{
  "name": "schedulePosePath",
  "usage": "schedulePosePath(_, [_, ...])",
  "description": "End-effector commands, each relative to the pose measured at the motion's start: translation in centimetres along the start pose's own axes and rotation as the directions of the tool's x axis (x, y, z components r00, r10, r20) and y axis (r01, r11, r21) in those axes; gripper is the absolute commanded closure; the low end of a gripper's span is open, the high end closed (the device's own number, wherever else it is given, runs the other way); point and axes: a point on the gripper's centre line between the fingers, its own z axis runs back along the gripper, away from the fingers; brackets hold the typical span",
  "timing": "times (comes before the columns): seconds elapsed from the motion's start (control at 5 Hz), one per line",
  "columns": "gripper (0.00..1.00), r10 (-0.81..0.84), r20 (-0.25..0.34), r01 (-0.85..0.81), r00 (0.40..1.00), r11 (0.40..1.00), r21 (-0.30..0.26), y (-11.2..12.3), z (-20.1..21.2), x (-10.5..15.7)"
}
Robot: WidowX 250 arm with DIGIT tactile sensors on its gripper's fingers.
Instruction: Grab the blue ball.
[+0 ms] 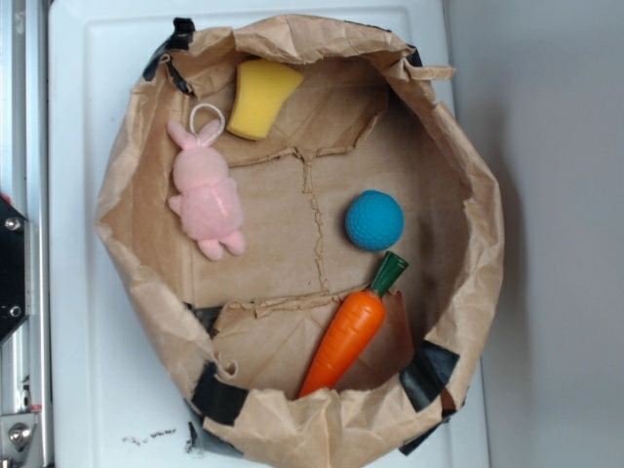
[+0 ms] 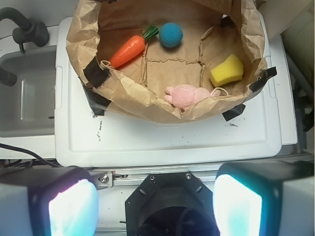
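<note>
On the white bench [image 1: 68, 292] sits a rolled-down paper bag [image 1: 468, 195]. Inside it, exterior view: orange toy carrot [image 1: 343, 341] at 5 o'clock, pink plush bunny [image 1: 207, 193] at 9, yellow sponge [image 1: 261, 97] at 12, blue ball [image 1: 374, 220] at 3, just above the carrot's green top. End effector [image 2: 155, 201] spread wide, holding nothing.

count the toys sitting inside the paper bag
4. The blue ball lies right of centre, the orange carrot just below it, the pink bunny on the left, the yellow sponge at the top. Folded bag walls could hide more.
</note>
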Motion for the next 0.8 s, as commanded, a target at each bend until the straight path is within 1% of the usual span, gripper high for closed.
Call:
schedulePosePath(0.0, [0.0,0.0,0.0,0.0,1.0,1.0,0.0,0.0,0.0,0.0])
schedulePosePath(0.2, [0.0,0.002,0.035,-0.001,0.999,0.999,-0.054,0.6,-0.6,4.8])
schedulePosePath(0.4, [0.0,0.018,0.113,-0.012,0.993,0.998,-0.056,1.2,-2.4,9.6])
schedulePosePath(0.6, [0.0,0.018,0.113,-0.012,0.993,0.998,-0.056,1.2,-2.4,9.6])
